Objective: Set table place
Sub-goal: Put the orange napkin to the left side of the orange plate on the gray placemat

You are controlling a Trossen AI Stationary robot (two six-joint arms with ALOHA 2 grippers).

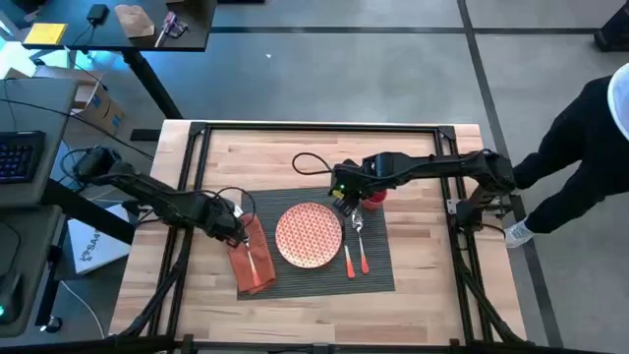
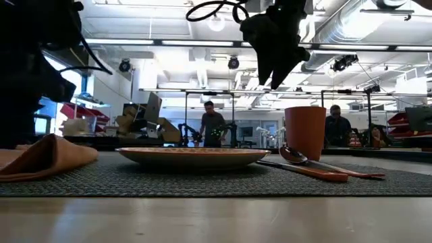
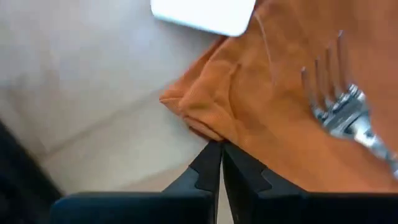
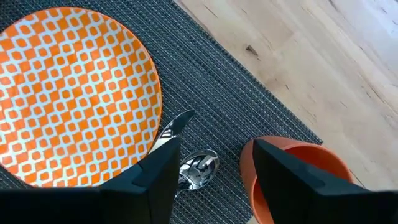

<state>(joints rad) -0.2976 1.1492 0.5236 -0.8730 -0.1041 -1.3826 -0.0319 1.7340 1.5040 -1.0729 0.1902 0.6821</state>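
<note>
- Napkin (image 1: 252, 258) lies on the left edge of the placemat (image 1: 378, 275), fork (image 1: 255, 264) on top, its long side pointing away from the plate's (image 1: 309, 235) side.
- My left gripper (image 3: 219, 163) is pinched shut at the napkin's corner.
- My right gripper (image 4: 211, 163) hangs open over the spoon (image 4: 198, 169), beside the cup (image 4: 292, 171).

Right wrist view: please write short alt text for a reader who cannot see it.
The right pincer hangs open above a dark grey ribbed placemat, between a round orange-and-white patterned plate and a small orange cup; a silver spoon lies beneath it.

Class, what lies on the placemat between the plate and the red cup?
The spoon's bowl lies between the plate and the red cup on the placemat, shown in the right wrist view.
</note>
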